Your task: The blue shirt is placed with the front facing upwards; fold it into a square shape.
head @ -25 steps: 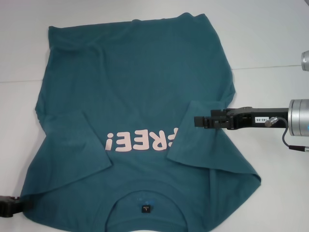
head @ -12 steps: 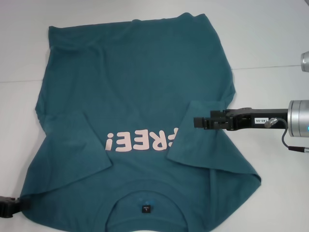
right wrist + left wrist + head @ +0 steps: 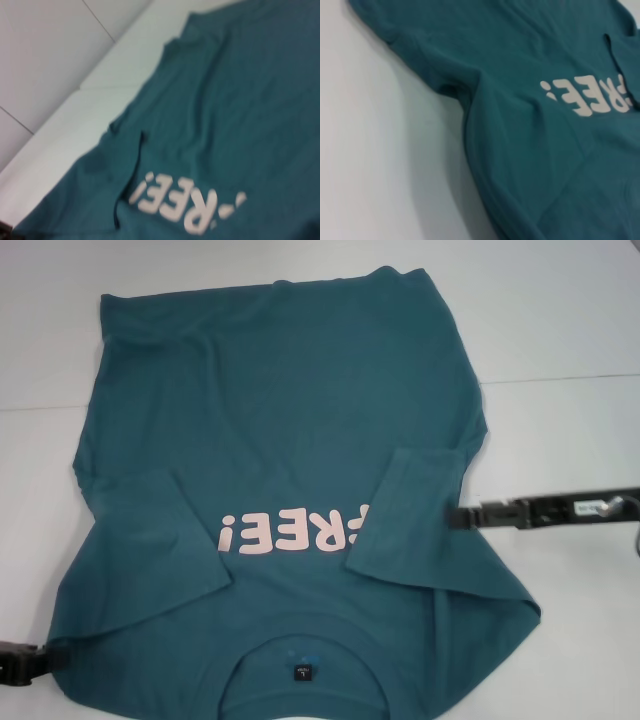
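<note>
The blue shirt (image 3: 290,410) lies spread front up on the white table (image 3: 560,320). Its neckline with a small black label (image 3: 303,673) is toward me, and the pink "FREE!" lettering (image 3: 295,530) reads upside down. Both short sleeves lie folded inward over the chest: the left sleeve (image 3: 150,540) and the right sleeve (image 3: 415,525). My right gripper (image 3: 455,516) hovers at the outer edge of the folded right sleeve and holds no cloth. My left gripper (image 3: 25,662) sits at the shirt's near left shoulder corner, mostly out of frame. The wrist views show the shirt (image 3: 530,165) (image 3: 225,125).
Bare white tabletop (image 3: 570,440) surrounds the shirt on the right and far side. A seam line (image 3: 560,377) crosses the table. The shirt's hem (image 3: 270,295) lies at the far side with small wrinkles.
My right arm has pulled back to the right, from over the folded right sleeve to its outer edge. The sleeve stays folded. The left gripper has slipped slightly farther left.
</note>
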`<state>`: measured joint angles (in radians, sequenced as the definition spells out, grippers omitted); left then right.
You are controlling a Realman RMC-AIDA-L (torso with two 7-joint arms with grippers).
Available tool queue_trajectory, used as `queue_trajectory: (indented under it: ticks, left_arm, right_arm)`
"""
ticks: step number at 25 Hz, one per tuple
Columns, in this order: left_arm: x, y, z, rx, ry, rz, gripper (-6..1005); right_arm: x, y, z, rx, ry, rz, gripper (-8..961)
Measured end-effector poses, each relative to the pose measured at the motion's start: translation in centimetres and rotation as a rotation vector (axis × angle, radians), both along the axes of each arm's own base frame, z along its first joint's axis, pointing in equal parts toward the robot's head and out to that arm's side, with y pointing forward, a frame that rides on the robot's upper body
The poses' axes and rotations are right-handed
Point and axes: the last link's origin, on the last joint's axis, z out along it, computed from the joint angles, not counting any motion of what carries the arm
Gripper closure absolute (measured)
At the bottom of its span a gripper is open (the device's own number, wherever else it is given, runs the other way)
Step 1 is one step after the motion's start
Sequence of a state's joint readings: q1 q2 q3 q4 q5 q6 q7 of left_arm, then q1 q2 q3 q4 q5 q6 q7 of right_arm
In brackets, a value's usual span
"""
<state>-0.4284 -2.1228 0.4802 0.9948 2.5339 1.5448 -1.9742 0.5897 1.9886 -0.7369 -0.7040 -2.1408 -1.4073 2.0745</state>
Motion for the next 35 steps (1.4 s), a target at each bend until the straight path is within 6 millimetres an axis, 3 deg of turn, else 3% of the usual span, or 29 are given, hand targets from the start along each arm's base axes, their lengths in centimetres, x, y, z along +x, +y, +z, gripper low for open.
queue_trajectory:
  ticks: [13,25,35]
  left_arm:
    - [0.8,0.3,0.6,0.032,-0.047,-0.013,981]
    - [0.8,0.3,0.8,0.039,-0.052,-0.012,982]
    - [0.8,0.4,0.7,0.04,-0.052,-0.012,982]
  right_arm:
    - [4.7,-3.1,0.8,-0.053,-0.044,-0.228,13]
    - [5.0,-3.5,-0.8,-0.073,-0.075,-0.239,13]
    - [4.2,-3.3,-1.4,-0.096,-0.069,-0.212,12]
